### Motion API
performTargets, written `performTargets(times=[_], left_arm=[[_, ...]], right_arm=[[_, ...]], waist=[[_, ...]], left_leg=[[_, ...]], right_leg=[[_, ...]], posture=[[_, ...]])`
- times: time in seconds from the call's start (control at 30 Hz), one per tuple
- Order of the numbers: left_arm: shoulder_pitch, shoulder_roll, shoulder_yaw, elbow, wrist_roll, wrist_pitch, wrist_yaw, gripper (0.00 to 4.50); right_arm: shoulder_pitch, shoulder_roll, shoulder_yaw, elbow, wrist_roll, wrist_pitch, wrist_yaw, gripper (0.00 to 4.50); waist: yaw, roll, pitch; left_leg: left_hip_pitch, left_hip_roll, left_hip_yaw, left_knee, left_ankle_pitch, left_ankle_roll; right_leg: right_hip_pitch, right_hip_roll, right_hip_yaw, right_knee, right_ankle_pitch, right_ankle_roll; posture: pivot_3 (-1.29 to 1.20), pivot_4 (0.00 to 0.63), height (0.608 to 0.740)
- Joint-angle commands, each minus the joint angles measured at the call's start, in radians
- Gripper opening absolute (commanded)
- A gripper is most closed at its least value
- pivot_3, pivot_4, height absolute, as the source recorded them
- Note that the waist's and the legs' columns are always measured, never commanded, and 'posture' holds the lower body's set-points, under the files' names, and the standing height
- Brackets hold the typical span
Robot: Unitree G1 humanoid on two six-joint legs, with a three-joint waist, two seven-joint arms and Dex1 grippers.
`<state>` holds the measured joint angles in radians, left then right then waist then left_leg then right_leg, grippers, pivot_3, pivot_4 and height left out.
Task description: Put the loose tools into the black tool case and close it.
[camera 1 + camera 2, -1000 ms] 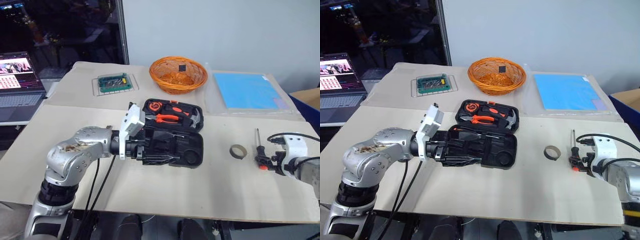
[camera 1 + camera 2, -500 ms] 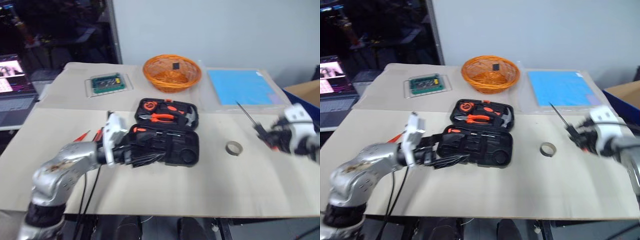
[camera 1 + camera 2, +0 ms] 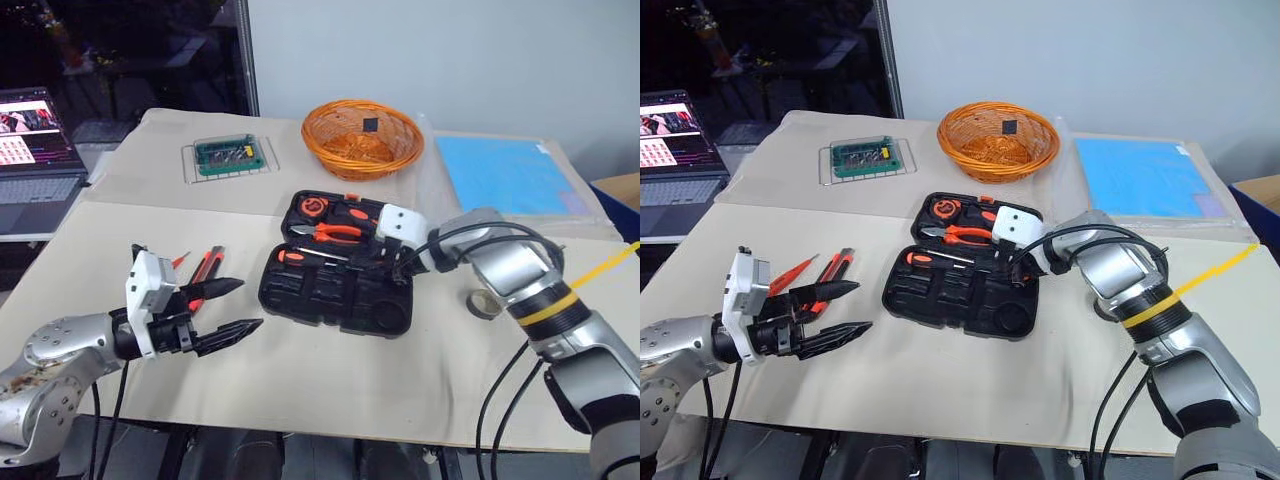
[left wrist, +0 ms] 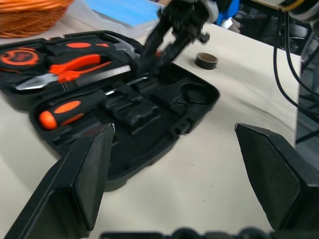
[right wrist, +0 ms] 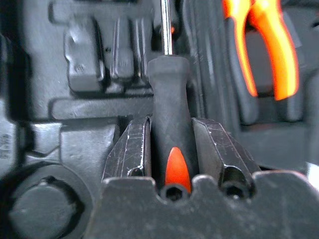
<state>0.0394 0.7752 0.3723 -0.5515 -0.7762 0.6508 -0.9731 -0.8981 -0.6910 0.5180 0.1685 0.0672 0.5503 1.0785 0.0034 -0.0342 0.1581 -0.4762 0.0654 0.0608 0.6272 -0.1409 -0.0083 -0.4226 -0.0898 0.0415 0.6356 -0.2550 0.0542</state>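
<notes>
- A robotics lab or test workshop, judging by the staged table (image 3: 330, 400) covered in plain beige sheets, set against a bare grey wall at the top of the frame
- At the upper left, an open laptop (image 3: 38, 150) with a lit screen sits on a side desk; behind it, a dark glass partition
- A green circuit board (image 3: 228, 155), an orange wicker basket (image 3: 362, 127) and a blue mat (image 3: 512, 175) lie along the far edge; loose cables hang at the lower right
</notes>
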Motion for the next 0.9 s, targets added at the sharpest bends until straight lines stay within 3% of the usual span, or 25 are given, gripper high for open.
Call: performTargets(times=[0.03, 0.27, 0.33, 0.5, 0.7, 0.73, 0.83, 0.9], left_arm=[[0.024, 0.007, 0.026, -0.012, 0.003, -0.036, 0.001, 4.13], [0.054, 0.006, 0.012, 0.037, 0.037, -0.102, -0.034, 4.13], [0.059, 0.005, 0.008, 0.055, 0.049, -0.125, -0.048, 4.13], [0.069, 0.006, 0.004, 0.074, 0.060, -0.156, -0.067, 4.13], [0.049, 0.004, -0.021, 0.086, 0.070, -0.161, -0.066, 4.13], [0.041, 0.004, -0.030, 0.086, 0.070, -0.159, -0.061, 4.13], [0.027, 0.005, -0.043, 0.086, 0.069, -0.155, -0.052, 4.13], [0.013, 0.006, -0.053, 0.082, 0.067, -0.148, -0.039, 4.13]], right_arm=[[-0.003, 0.016, -0.006, -0.020, -0.022, -0.010, 0.041, 0.94], [0.017, 0.032, 0.023, 0.024, -0.089, -0.034, 0.075, 0.94], [0.017, 0.041, 0.028, 0.054, -0.099, -0.048, 0.091, 1.95], [0.024, 0.055, -0.017, 0.045, -0.100, -0.070, 0.084, 3.47], [0.035, 0.056, -0.249, -0.059, 0.123, -0.041, 0.166, 3.47], [0.042, 0.067, -0.291, -0.068, 0.166, -0.012, 0.159, 2.96], [0.083, 0.094, -0.353, -0.113, 0.224, 0.022, 0.119, 2.09], [0.161, 0.157, -0.395, -0.164, 0.205, 0.007, -0.027, 1.28]], waist=[[-0.001, 0.000, 0.000], [-0.011, 0.000, 0.000], [-0.012, 0.000, 0.000], [-0.015, -0.001, -0.001], [-0.019, -0.001, -0.001], [-0.017, -0.001, -0.001], [-0.016, -0.001, -0.001], [-0.016, -0.002, -0.002]], left_leg=[[0.000, 0.000, 0.000, 0.000, 0.000, 0.000], [0.008, 0.003, 0.000, 0.001, 0.003, -0.005], [0.009, 0.003, 0.000, 0.001, 0.003, -0.005], [0.010, 0.003, 0.000, 0.000, 0.003, -0.005], [0.011, 0.004, 0.000, 0.000, 0.003, -0.005], [0.010, 0.004, 0.000, 0.000, 0.003, -0.005], [0.011, 0.004, 0.000, 0.000, 0.003, -0.005], [0.011, 0.004, 0.000, 0.000, 0.003, -0.005]], right_leg=[[-0.001, 0.000, 0.000, 0.002, 0.000, 0.000], [0.002, 0.002, 0.000, 0.010, -0.002, -0.004], [0.002, 0.002, 0.000, 0.011, -0.002, -0.005], [0.003, 0.002, 0.000, 0.011, -0.003, -0.005], [0.002, 0.003, 0.000, 0.012, -0.003, -0.006], [0.002, 0.003, 0.000, 0.012, -0.003, -0.006], [0.003, 0.003, 0.000, 0.012, -0.003, -0.006], [0.003, 0.003, 0.000, 0.012, -0.003, -0.006]], posture=[[0.00, 0.150, 0.740], [0.00, 0.150, 0.740], [0.00, 0.150, 0.740], [0.00, 0.150, 0.740], [0.00, 0.150, 0.740], [0.00, 0.150, 0.740], [0.00, 0.150, 0.740], [0.00, 0.150, 0.740]])
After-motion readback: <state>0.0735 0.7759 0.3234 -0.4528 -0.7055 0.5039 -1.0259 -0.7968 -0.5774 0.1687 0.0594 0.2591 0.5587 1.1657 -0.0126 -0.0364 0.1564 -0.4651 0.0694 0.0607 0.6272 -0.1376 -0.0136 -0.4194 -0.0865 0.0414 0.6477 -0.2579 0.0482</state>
